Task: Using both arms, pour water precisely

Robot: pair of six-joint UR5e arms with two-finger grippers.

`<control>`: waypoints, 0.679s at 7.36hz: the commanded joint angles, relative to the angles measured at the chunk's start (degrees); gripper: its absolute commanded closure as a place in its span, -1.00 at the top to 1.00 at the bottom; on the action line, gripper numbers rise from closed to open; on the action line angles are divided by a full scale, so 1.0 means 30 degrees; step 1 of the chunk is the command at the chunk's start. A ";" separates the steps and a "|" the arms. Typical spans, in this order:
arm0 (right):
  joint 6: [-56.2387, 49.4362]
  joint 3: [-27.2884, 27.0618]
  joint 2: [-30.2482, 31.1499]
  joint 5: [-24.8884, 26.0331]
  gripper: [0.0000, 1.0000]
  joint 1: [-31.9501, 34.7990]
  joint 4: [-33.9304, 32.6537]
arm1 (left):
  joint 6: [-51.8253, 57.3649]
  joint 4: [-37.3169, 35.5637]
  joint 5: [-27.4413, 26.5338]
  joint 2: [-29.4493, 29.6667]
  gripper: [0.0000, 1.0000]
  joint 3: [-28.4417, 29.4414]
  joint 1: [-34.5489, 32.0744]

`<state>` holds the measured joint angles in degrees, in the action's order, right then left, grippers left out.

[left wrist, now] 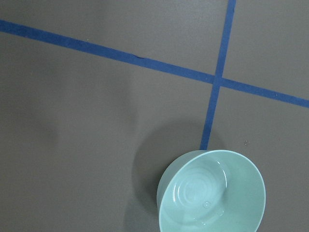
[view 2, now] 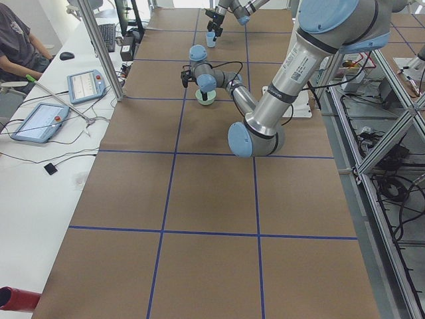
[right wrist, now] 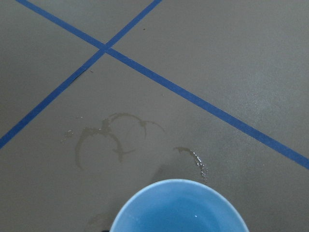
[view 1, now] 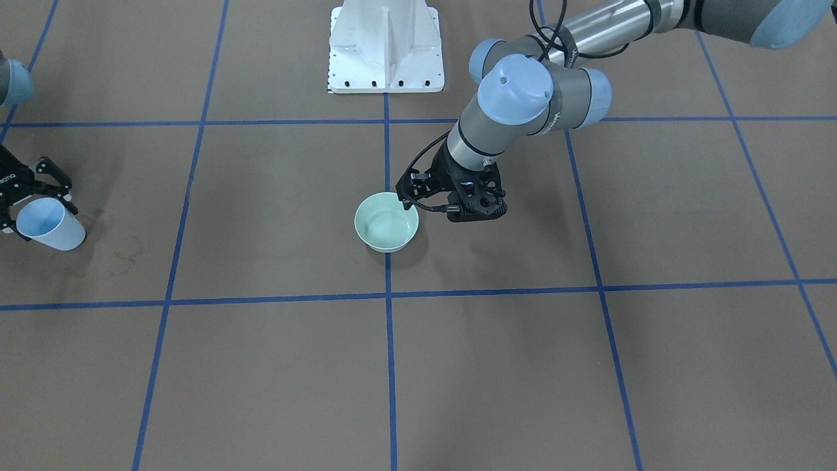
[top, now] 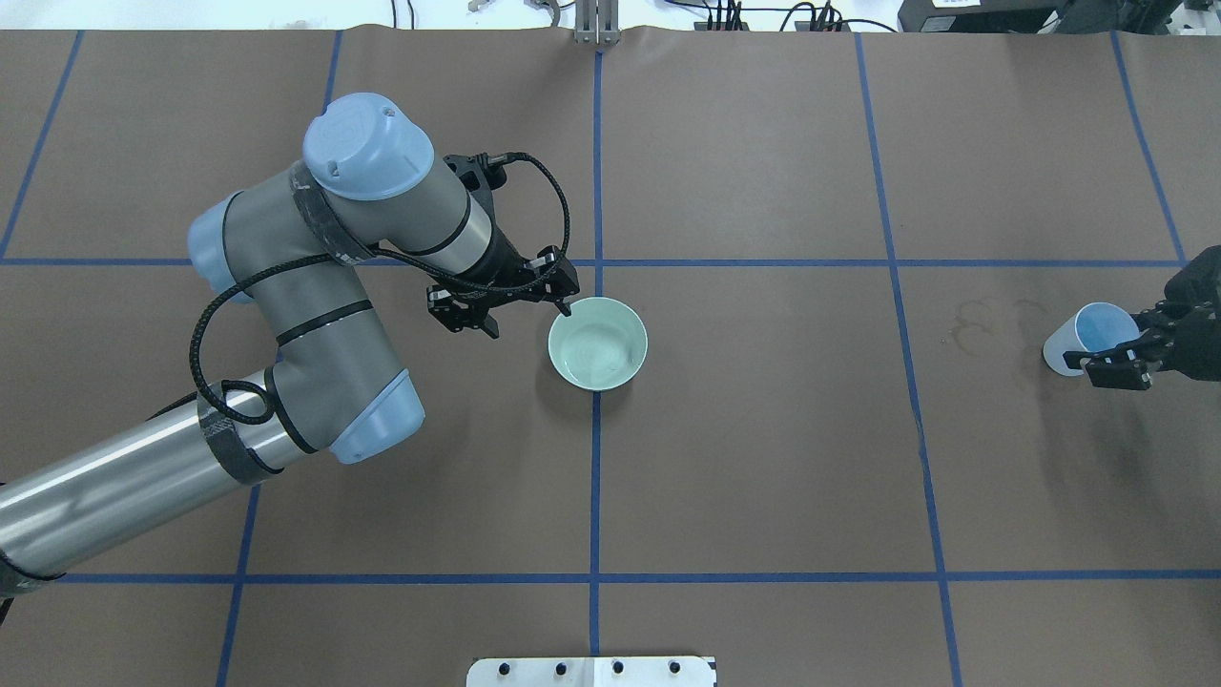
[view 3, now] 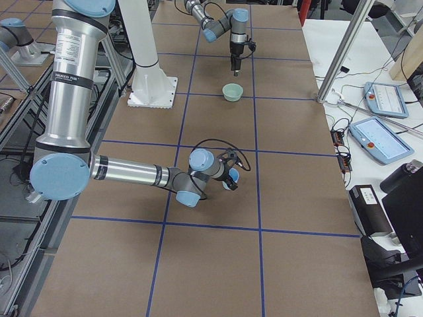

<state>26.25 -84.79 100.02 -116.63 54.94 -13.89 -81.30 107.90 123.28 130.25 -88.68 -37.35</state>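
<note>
A pale green bowl [view 1: 386, 222] [top: 598, 343] stands at the table's middle, on a blue tape line. No water shows inside the bowl [left wrist: 211, 192]. My left gripper [view 1: 448, 199] [top: 527, 318] hangs open, pointing down, just beside the bowl. One of its fingertips [top: 565, 307] is close to the rim. My right gripper [view 1: 29, 209] [top: 1130, 355] is shut on a light blue cup [view 1: 51, 226] [top: 1090, 337], roughly upright and low by the table's end. I cannot tell whether the cup touches the table. Its rim [right wrist: 178, 205] fills the bottom of the right wrist view.
Dried ring stains [right wrist: 106, 135] [top: 973, 324] mark the brown paper beside the cup. The white bolted pedestal [view 1: 386, 46] stands at the robot's side. Blue tape lines [view 1: 388, 327] grid the table. A side bench holds tablets [view 2: 86, 83], and a person [view 2: 16, 40] sits there.
</note>
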 commanded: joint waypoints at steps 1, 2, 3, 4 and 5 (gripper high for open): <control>-0.0021 0.0049 -0.0001 0.0001 0.78 -0.0002 0.0001 | 0.0000 0.0009 0.0010 0.0000 0.84 -0.0029 0.0000; -0.0021 0.0078 -0.0001 0.0001 0.78 -0.0002 0.0001 | 0.0000 0.0009 -0.0019 0.0000 0.84 -0.0030 0.0000; -0.0050 0.0108 -0.0001 0.0001 0.78 -0.0002 0.0001 | 0.0000 0.0009 -0.0019 0.0000 0.84 -0.0030 0.0000; -0.0021 0.0137 -0.0001 0.0001 0.78 -0.0002 0.0001 | 0.0000 -0.0020 0.0010 0.0000 0.84 -0.0030 0.0000; -0.0050 0.0166 -0.0001 0.0001 0.77 -0.0002 0.0001 | 0.0000 0.0008 -0.0019 0.0000 0.84 -0.0030 0.0000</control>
<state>26.16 -84.40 100.02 -116.63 54.93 -13.89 -81.30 107.89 123.26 130.25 -88.77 -37.35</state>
